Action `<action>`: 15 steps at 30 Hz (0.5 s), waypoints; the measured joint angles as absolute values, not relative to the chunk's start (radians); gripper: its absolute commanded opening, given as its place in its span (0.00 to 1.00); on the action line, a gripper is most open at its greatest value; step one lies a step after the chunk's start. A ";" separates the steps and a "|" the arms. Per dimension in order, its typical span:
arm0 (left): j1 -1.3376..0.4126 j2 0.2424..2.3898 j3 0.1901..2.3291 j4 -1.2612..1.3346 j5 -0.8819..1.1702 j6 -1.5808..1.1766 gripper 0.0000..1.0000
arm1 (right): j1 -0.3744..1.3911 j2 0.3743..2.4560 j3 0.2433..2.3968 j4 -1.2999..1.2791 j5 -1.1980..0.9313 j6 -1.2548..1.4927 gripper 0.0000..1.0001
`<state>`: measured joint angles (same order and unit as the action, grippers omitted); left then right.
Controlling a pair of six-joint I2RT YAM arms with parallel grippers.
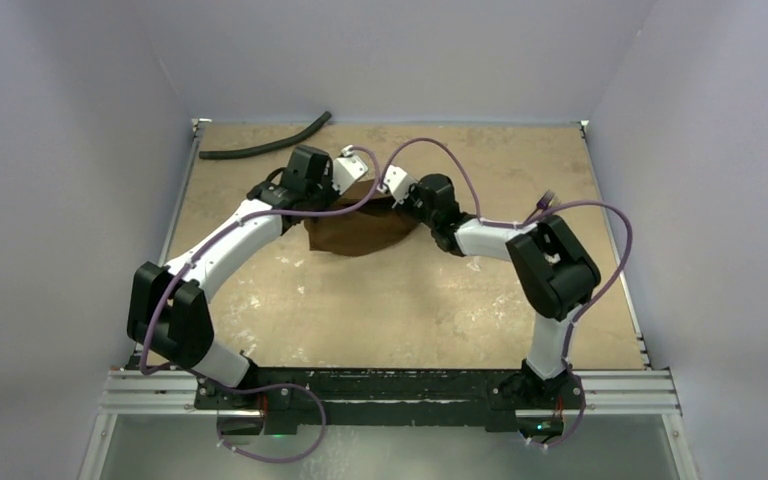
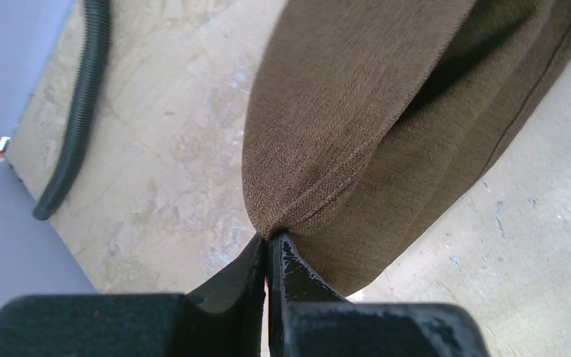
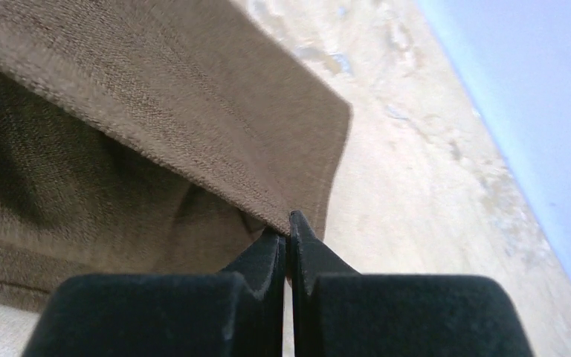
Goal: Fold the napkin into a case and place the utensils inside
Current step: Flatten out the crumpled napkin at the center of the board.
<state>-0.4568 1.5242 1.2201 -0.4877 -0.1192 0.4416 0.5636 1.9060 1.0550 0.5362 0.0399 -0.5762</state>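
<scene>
The brown napkin (image 1: 360,232) hangs bunched from the two grippers near the middle of the far half of the table, its lower part resting on the surface. My left gripper (image 2: 271,236) is shut on a hemmed edge of the napkin (image 2: 386,111). My right gripper (image 3: 288,220) is shut on another edge of the napkin (image 3: 156,111), close to a corner. From above, the left gripper (image 1: 364,183) and right gripper (image 1: 386,192) nearly meet over the cloth. A small purplish piece (image 1: 546,199), perhaps a utensil, shows behind the right arm; the rest is hidden.
A long black curved hose (image 1: 265,146) lies at the far left of the table, also in the left wrist view as the hose (image 2: 78,111). Blue-grey walls close the table in on three sides. Purple cables loop over both arms.
</scene>
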 measured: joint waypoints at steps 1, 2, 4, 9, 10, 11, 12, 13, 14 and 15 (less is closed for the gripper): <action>-0.457 1.524 1.228 -0.486 -0.130 0.441 0.00 | 0.564 1.884 1.047 0.540 0.053 -0.569 0.00; -0.457 1.522 1.238 -0.486 -0.140 0.440 0.00 | 0.564 1.854 1.034 0.548 0.068 -0.561 0.00; -0.457 1.511 1.269 -0.472 -0.165 0.439 0.00 | 0.564 1.774 1.012 0.553 0.096 -0.542 0.00; -0.458 1.465 1.413 -0.459 -0.191 0.448 0.00 | 0.564 1.546 1.023 0.535 0.151 -0.476 0.00; -0.459 1.462 1.464 -0.461 -0.192 0.452 0.00 | 0.566 1.493 1.045 0.510 0.162 -0.455 0.00; -0.459 1.461 1.506 -0.463 -0.192 0.456 0.00 | 0.567 1.460 1.061 0.497 0.167 -0.441 0.00; -0.461 1.460 1.559 -0.472 -0.191 0.461 0.00 | 0.570 1.420 1.084 0.473 0.168 -0.420 0.00; -0.462 1.458 1.604 -0.479 -0.189 0.466 0.00 | 0.575 1.378 1.109 0.446 0.170 -0.397 0.00; -0.464 1.452 1.641 -0.489 -0.185 0.469 0.00 | 0.580 1.348 1.126 0.427 0.173 -0.380 0.00; -0.467 1.441 1.674 -0.501 -0.178 0.474 0.00 | 0.592 1.312 1.151 0.396 0.184 -0.354 0.00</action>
